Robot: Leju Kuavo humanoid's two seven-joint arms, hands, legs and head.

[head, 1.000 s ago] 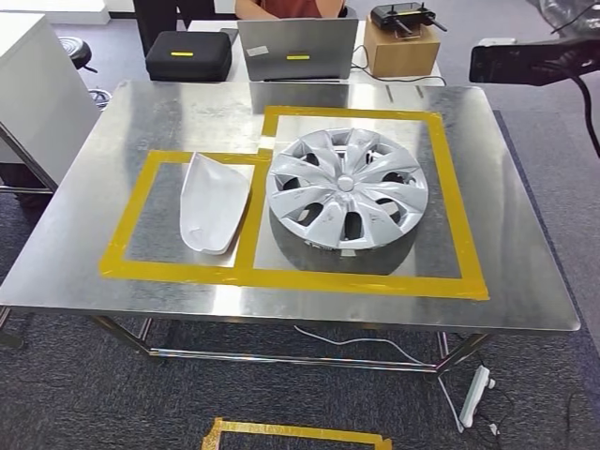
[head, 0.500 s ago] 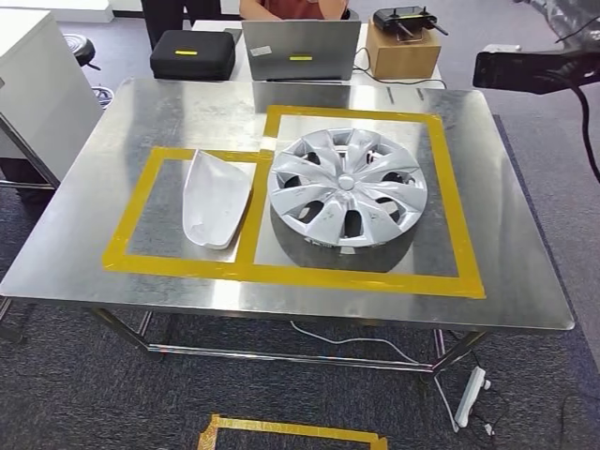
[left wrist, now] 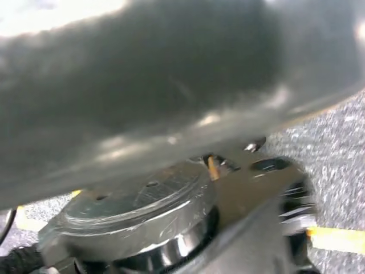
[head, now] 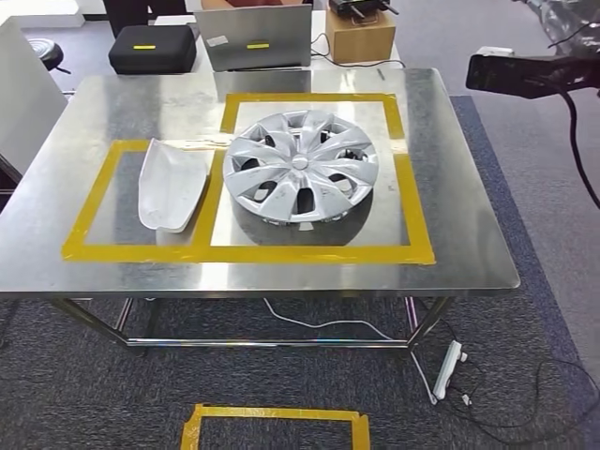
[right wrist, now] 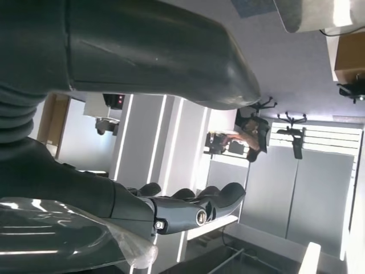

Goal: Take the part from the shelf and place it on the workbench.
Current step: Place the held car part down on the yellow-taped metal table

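From the head view, the steel workbench (head: 453, 234) already carries a silver multi-spoke wheel cover (head: 301, 169) inside the larger yellow-tape rectangle and a pale, curved shell-shaped part (head: 169, 183) inside the smaller one beside it. Both lie flat within their marked areas, so the placing looks done for these; whether another part is left on the shelf cannot be told, as no shelf is visible.

In the left wrist view, a blurred grey surface lies close to the lens over grey carpet and a strip of yellow tape (left wrist: 336, 238); whether the left hand holds anything cannot be told.

In the right wrist view, the right hand (right wrist: 189, 205) has its dark fingers (right wrist: 223, 197) stretched out, slightly apart, with nothing between them, against a room background. The workbench parts are well apart from it.
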